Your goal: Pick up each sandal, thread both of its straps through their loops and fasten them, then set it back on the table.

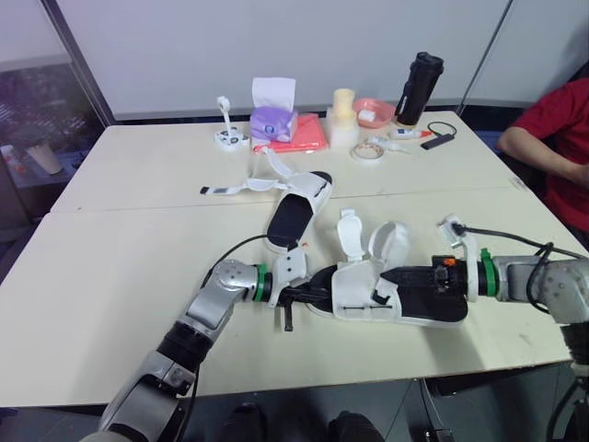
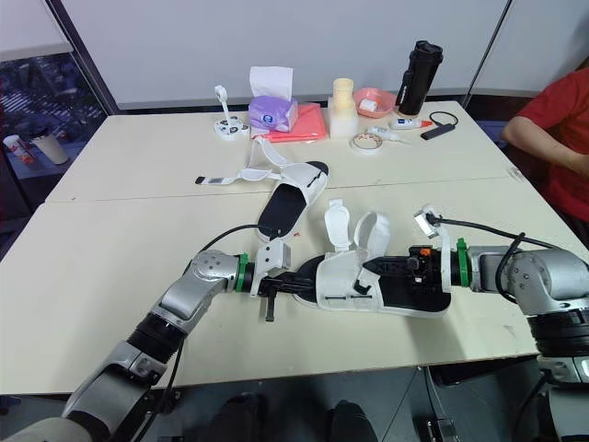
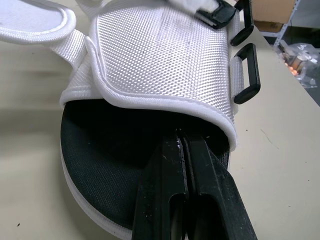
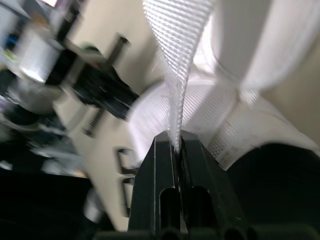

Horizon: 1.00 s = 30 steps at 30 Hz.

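Lying beyond gripped sandal (image 1: 363,296): other sandal (image 1: 294,219).

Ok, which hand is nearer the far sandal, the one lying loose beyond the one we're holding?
Left. The left hand grips the end of the near sandal closest to the far sandal; the right hand pinches a strap toward its other end, farther away.

A: The arms — what colour?
B: Silver-grey shells, rounded at the joints. The left arm (image 1: 217,300) and right arm (image 1: 552,285) each wear a green ring (image 1: 261,283) at the wrist, then a white bracket (image 1: 293,267).
A: And further out?
B: Black fingers (image 3: 162,200); a black cable (image 1: 515,238) loops from each wrist.
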Tool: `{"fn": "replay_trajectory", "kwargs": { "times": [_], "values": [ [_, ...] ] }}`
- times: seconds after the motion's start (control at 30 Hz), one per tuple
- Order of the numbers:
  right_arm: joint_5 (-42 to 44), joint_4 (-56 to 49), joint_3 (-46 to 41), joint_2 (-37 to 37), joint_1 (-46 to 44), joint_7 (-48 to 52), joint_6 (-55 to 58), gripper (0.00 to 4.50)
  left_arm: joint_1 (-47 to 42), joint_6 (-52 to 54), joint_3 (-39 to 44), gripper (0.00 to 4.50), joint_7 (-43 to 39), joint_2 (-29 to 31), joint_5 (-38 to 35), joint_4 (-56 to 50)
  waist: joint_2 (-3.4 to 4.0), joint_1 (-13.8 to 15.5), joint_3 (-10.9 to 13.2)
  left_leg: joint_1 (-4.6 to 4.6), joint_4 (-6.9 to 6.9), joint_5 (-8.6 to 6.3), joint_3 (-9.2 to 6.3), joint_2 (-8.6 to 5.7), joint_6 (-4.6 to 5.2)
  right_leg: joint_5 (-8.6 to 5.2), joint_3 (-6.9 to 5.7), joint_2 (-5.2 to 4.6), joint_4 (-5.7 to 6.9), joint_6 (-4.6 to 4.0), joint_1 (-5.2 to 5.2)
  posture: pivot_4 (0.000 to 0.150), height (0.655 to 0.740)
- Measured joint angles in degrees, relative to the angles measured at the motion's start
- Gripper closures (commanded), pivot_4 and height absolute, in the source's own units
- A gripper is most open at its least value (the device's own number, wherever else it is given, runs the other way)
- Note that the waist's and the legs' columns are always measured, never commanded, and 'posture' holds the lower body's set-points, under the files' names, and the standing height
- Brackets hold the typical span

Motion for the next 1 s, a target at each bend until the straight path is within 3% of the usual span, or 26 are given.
{"fn": "replay_trajectory", "kwargs": {
  "times": [0.2, 0.7, 1.0],
  "values": [
    [-5.51, -2.72, 1.99, -1.47, 0.81, 4.84, -5.78, 4.41, 0.00, -0.08, -0.01, 4.50, 0.12, -0.14, 0.00, 0.05, 0.00, 0.04, 0.00, 0.00, 0.00, 0.00, 0.00, 0.00, 0.00, 0.00, 0.00, 0.00, 0.00, 0.00, 0.01, 0.150, 0.7400],
    [-3.28, -6.67, -1.06, -0.68, 1.93, 9.63, -4.12, 4.41, 0.00, 0.07, 0.07, 4.50, 0.69, -0.90, -0.03, 0.52, -0.01, -0.04, 0.00, 0.00, -0.02, 0.00, 0.00, 0.00, 0.00, 0.00, 0.00, 0.00, -0.01, 0.00, -0.02, 0.150, 0.7400],
    [-9.33, -12.11, 3.01, -1.83, 5.29, 11.57, -10.50, 4.41, 0.15, 0.09, 0.33, 4.50, 0.75, -1.16, -0.12, 0.60, -0.01, -0.08, 0.00, 0.00, -0.02, 0.00, 0.01, 0.00, 0.00, 0.00, 0.00, 0.00, -0.01, 0.01, -0.02, 0.150, 0.7400]
  ]
}}
